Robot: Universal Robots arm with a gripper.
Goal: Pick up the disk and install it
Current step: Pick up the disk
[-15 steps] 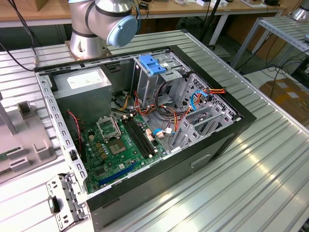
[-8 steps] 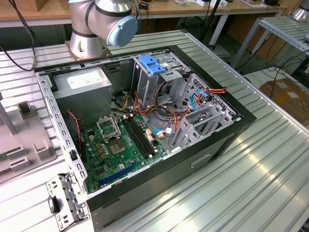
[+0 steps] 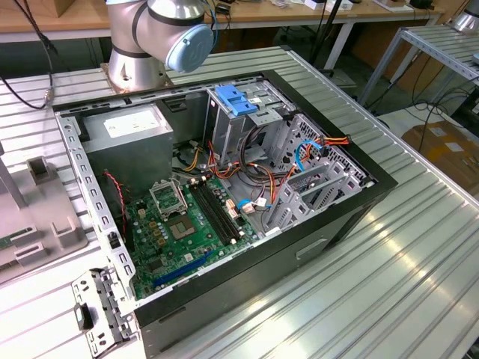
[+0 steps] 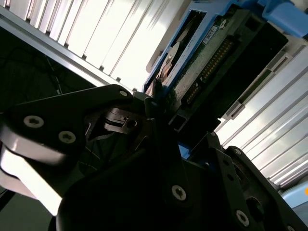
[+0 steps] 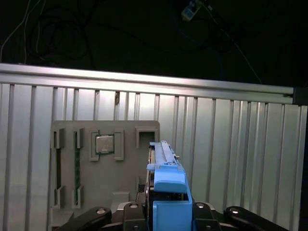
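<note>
Disk [image 5: 164, 156] is sitting right in the pincer [image 5: 171, 215]. In the first wrist view it's turned edge-on, with the black linkages closed in on either side of it and a blue side rail [image 5: 171, 195] facing the camera, so I'd call that a firm grip on the drive. The second wrist view shows the same disk [image 4: 211, 57] from up close: green circuit board side, a dark connector row, and blue rail along the edge, with one black fingertip [image 4: 155, 102] pressed against that rail. Past the drive there's the ribbed metal tabletop [image 5: 231, 159] and a grey fixture tray [image 5: 67, 139] lying flat on it. The tray has a square processor chip [image 5: 104, 143] in one pocket and a thin green memory stick [image 5: 77, 166] in a slot. The disk lines up over that tray's edge, but I can't tell if it's touching or hanging clear. In the exterior view the open computer case [image 3: 352, 217] lies on its side on the tabletop, with the grey power supply [image 3: 127, 142] at the far corner, the motherboard [image 3: 179, 228] nearer, and a blue latch piece [image 3: 236, 99] on top of the drive cage. The tray [image 3: 37, 224] is at the exterior view's left of the case, and the arm's base [image 3: 153, 41] stands behind the case at the far side.
</note>
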